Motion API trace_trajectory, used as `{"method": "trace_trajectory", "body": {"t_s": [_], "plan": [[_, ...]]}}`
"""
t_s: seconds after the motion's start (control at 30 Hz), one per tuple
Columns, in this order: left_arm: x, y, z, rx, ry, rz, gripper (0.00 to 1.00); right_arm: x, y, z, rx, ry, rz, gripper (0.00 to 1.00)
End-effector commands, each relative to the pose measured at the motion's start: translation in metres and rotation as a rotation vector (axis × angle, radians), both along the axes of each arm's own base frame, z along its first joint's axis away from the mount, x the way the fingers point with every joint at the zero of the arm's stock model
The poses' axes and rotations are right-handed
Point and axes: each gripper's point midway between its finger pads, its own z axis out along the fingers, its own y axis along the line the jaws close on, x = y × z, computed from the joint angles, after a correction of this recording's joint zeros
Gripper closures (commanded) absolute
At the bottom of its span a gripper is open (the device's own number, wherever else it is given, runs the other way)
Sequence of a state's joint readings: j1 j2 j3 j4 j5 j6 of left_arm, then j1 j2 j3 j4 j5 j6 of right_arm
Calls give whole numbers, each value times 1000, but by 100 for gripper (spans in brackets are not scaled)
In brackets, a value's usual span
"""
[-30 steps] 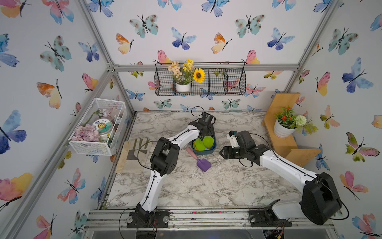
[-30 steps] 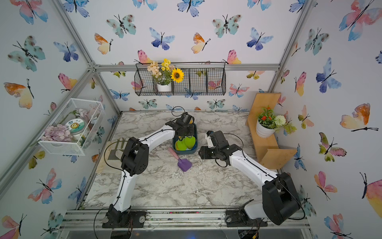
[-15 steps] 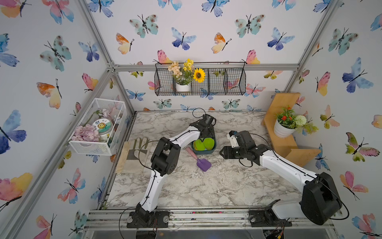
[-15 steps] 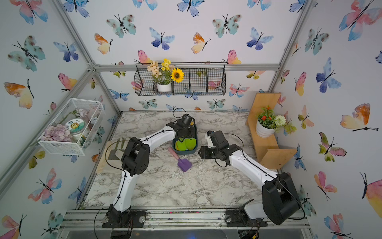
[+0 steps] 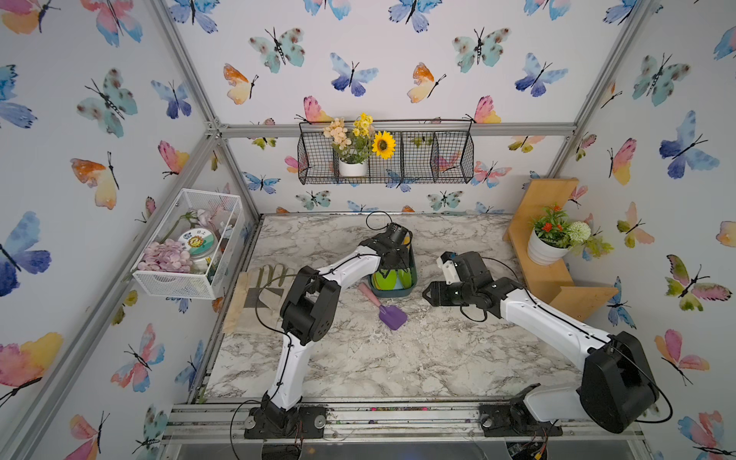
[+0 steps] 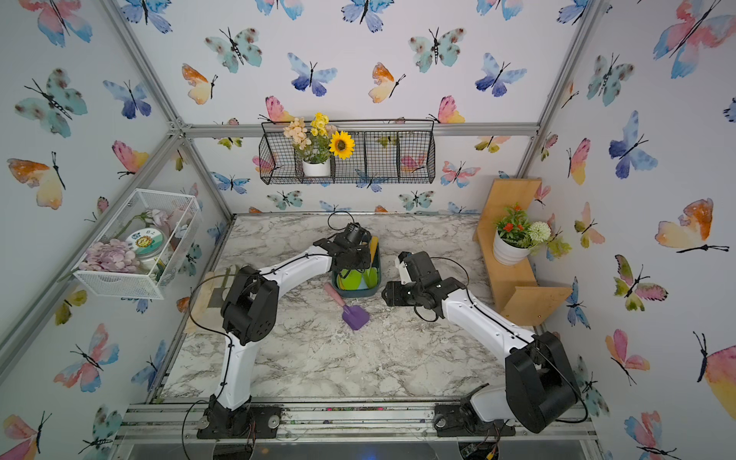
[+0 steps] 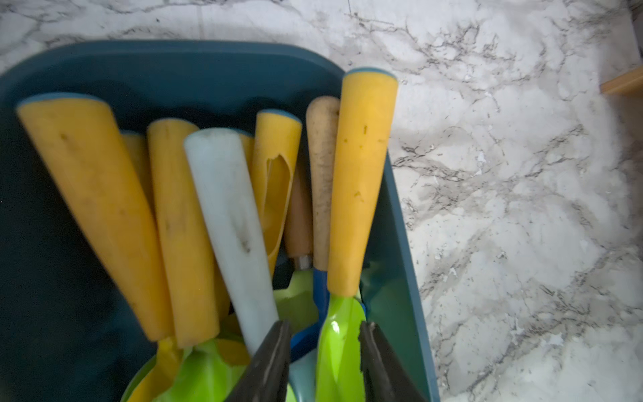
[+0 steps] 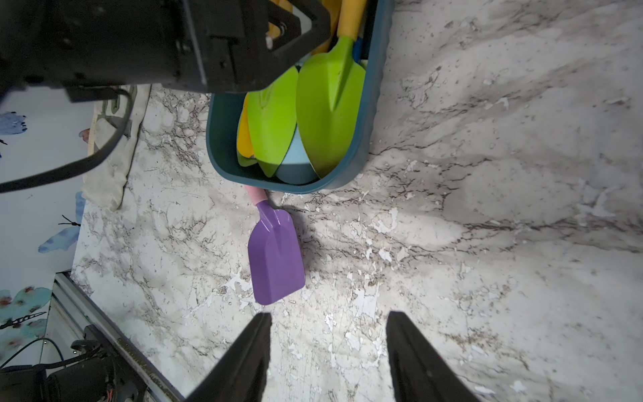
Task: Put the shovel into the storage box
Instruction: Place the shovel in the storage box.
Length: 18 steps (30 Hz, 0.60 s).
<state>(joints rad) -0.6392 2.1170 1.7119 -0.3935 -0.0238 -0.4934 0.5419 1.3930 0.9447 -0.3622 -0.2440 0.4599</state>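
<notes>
The storage box (image 5: 392, 293) (image 6: 354, 294) is a dark teal tub at mid-table, holding several shovels with yellow, white and wooden handles. My left gripper (image 7: 323, 327) hangs over it, open. Its fingers (image 7: 275, 351) straddle the neck of a green shovel with a yellow handle (image 7: 362, 174), which lies along the box's wall (image 7: 400, 243), and a gap shows on one side. A purple shovel with a pink handle (image 5: 392, 316) (image 6: 355, 316) (image 8: 276, 257) lies on the marble just in front of the box. My right gripper (image 8: 328, 316) (image 5: 428, 294) is open and empty, low over the marble beside the purple blade.
Gardening gloves (image 5: 263, 286) lie at the table's left edge. A wooden shelf with a potted plant (image 5: 549, 247) stands at the right. A white mesh basket (image 5: 187, 247) hangs on the left wall and a black wire basket with flowers (image 5: 386, 159) on the back wall.
The left gripper's jaws have parted around the green shovel's neck over the box. The right arm and the purple shovel have not moved.
</notes>
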Motion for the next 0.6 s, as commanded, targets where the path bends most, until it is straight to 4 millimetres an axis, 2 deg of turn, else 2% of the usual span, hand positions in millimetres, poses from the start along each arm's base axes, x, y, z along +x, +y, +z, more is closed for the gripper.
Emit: {"method": "trace_trajectory", "body": {"t_s": [0.0,0.03,0.07,0.17,0.33,0.57], "plan": [[-12,-1,37,-54,-47,-35,60,1,1,10,22,-8,9,42],[-15,1,35,-50,-43,-36,60,1,2,10,22,-10,11,42],[-20,5,47,-61,-58,-36,60,2,2,11,24,-10,14,42],[-32,13,53,-68,-59,-38,60,3,5,12,26,-15,24,42],[-54,32,55,-66,-45,-28,60,6,13,14,34,-17,50,42],[-85,70,47,-59,-18,29,60,7,34,18,38,-27,104,42]]}}
